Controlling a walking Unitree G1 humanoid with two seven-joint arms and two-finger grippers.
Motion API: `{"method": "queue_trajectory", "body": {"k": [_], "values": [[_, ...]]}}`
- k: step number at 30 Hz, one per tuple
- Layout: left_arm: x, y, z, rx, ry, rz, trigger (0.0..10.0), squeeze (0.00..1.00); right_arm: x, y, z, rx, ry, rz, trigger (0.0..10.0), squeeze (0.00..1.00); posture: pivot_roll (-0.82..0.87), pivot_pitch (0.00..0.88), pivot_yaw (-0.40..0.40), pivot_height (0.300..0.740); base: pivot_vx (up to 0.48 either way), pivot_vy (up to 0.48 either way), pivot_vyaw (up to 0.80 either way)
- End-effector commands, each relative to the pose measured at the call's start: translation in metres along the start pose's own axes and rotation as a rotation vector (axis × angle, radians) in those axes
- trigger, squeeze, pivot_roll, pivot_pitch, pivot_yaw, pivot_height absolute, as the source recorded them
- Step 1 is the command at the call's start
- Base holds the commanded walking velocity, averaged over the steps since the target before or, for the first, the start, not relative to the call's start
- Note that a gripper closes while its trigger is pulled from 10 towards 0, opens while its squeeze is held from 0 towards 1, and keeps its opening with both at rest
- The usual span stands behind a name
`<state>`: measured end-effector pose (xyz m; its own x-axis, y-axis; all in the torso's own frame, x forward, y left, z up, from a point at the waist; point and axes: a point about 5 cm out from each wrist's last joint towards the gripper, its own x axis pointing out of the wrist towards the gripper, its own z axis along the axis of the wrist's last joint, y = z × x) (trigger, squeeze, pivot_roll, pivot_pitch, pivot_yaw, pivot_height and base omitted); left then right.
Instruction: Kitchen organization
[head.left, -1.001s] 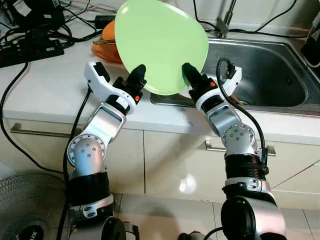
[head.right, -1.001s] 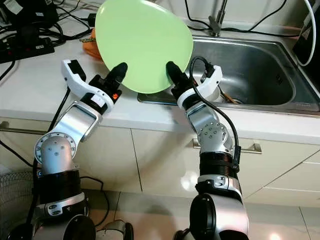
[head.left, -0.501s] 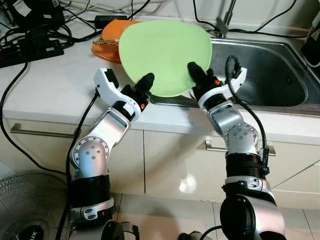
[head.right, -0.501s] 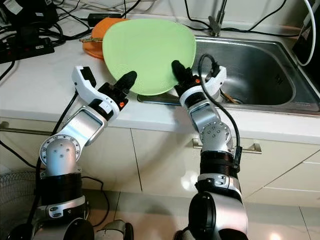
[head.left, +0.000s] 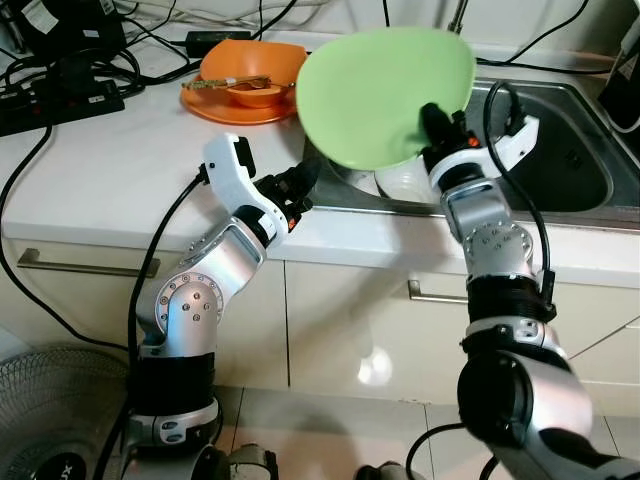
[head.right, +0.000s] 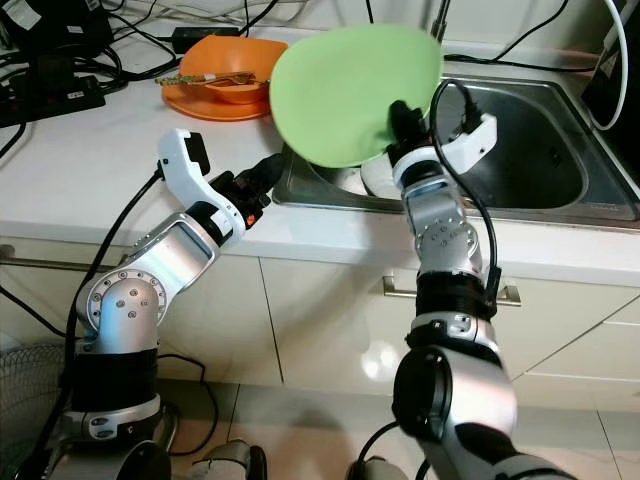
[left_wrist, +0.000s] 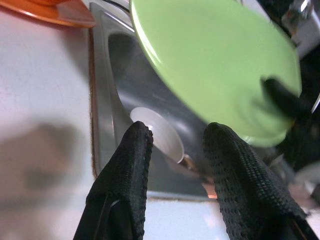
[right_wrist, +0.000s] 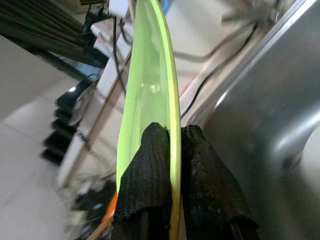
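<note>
White counter: orange plate, black cables, inset sink.

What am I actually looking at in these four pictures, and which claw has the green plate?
This is a humanoid robot standing at a kitchen counter. The two wide pictures come from its head camera, looking down at its own silver arms. The other two come from cameras on its wrists, each looking along that claw's two black fingers.

The right claw is shut on the rim of the green plate, holding it tilted over the steel sink. The left claw is open and holds nothing, near the sink's front left corner. A white dish lies in the sink. Farther back on the counter are orange dishes and black cables.
</note>
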<state>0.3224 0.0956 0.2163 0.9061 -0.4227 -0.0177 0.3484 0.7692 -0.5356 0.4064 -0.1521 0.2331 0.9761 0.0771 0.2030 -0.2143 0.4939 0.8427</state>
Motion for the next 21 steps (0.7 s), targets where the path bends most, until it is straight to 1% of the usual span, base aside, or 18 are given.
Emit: {"method": "queue_trajectory", "body": {"k": [1, 2, 3, 4, 5, 6, 8, 9, 11, 12, 13, 14, 15, 16, 17, 21], "values": [[-0.002, -0.002, -0.003, 0.035, 0.019, -0.011, 10.0, 0.0, 0.006, 0.012, 0.01, -0.05, -0.045, 0.037, 0.0, 0.0, 0.07, 0.063, -0.003, 0.718, 0.0, 0.0, 0.0], [-0.003, -0.001, -0.003, 0.049, 0.026, -0.01, 10.0, 0.0, 0.008, 0.011, 0.013, -0.098, -0.046, 0.018, 0.0, 0.0, 0.07, 0.063, -0.003, 0.718, 0.0, 0.0, 0.0], [-0.005, 0.002, -0.003, 0.082, 0.045, 0.002, 10.0, 0.0, 0.011, 0.008, 0.02, -0.2, -0.052, -0.015, 0.0, 0.0, 0.07, 0.063, -0.006, 0.718, 0.0, 0.0, 0.0], [-0.005, 0.002, -0.003, 0.082, 0.045, 0.002, 10.0, 0.0, 0.011, 0.008, 0.02, -0.2, -0.052, -0.015, 0.0, 0.0, 0.07, 0.063, -0.006, 0.718, 0.0, 0.0, 0.0], [-0.006, 0.004, -0.003, 0.115, 0.056, 0.01, 10.0, 0.0, 0.012, 0.007, 0.022, -0.258, -0.048, -0.034, 10.0, 0.0, 0.08, 0.063, -0.01, 0.718, 0.0, 0.0, 0.0], [-0.007, 0.006, -0.003, 0.137, 0.063, 0.016, 10.0, 0.0, 0.013, 0.007, 0.024, -0.293, -0.045, -0.046, 10.0, 0.0, 0.08, 0.063, -0.01, 0.718, 0.0, 0.0, 0.0], [-0.009, 0.009, -0.003, 0.179, 0.079, 0.026, 10.0, 0.0, 0.015, 0.005, 0.026, -0.42, -0.029, -0.078, 10.0, 0.0, 0.09, 0.064, -0.017, 0.718, 0.0, 0.0, 0.0], [-0.01, 0.01, -0.003, 0.192, 0.083, 0.029, 10.0, 0.0, 0.016, 0.004, 0.026, -0.462, -0.023, -0.088, 10.0, 0.0, 0.09, 0.064, -0.017, 0.718, 0.0, 0.0, 0.0], [-0.013, 0.013, -0.002, 0.225, 0.093, 0.037, 10.0, 0.0, 0.017, 0.002, 0.028, -0.585, -0.003, -0.124, 10.0, 0.0, 0.09, 0.063, -0.02, 0.718, 0.0, 0.0, 0.0], [-0.013, 0.013, -0.002, 0.225, 0.093, 0.037, 10.0, 0.0, 0.017, 0.002, 0.028, -0.585, -0.003, -0.124, 10.0, 0.0, 0.09, 0.063, -0.02, 0.718, 0.0, 0.0, 0.0], [-0.014, 0.014, -0.001, 0.238, 0.096, 0.042, 10.0, 0.0, 0.017, 0.0, 0.028, -0.63, 0.005, -0.143, 10.0, 0.0, 0.1, 0.065, -0.024, 0.718, 0.0, 0.0, 0.0], [-0.017, 0.016, 0.0, 0.257, 0.099, 0.045, 10.0, 0.0, 0.018, 0.0, 0.03, -0.707, 0.013, -0.155, 10.0, 0.0, 0.1, 0.065, -0.026, 0.718, 0.0, 0.0, 0.0], [-0.017, 0.016, 0.0, 0.261, 0.1, 0.046, 10.0, 0.0, 0.019, 0.0, 0.03, -0.729, 0.016, -0.155, 10.0, 0.0, 0.11, 0.067, -0.031, 0.718, 0.0, 0.0, 0.0], [-0.017, 0.016, 0.0, 0.261, 0.1, 0.046, 10.0, 0.0, 0.019, 0.0, 0.03, -0.729, 0.016, -0.155, 10.0, 0.0, 0.11, 0.067, -0.031, 0.718, 0.0, 0.0, 0.0], [-0.019, 0.016, 0.001, 0.273, 0.102, 0.046, 10.0, 0.0, 0.019, 0.0, 0.029, -0.78, 0.029, -0.158, 10.0, 0.0, 0.11, 0.068, -0.034, 0.718, 0.0, 0.0, 0.0], [-0.024, 0.014, 0.001, 0.297, 0.106, 0.042, 10.0, 0.0, 0.02, -0.001, 0.024, -0.844, 0.06, -0.167, 10.0, 0.0, 0.12, 0.073, -0.043, 0.718, 0.0, 0.0, 0.0]]}}
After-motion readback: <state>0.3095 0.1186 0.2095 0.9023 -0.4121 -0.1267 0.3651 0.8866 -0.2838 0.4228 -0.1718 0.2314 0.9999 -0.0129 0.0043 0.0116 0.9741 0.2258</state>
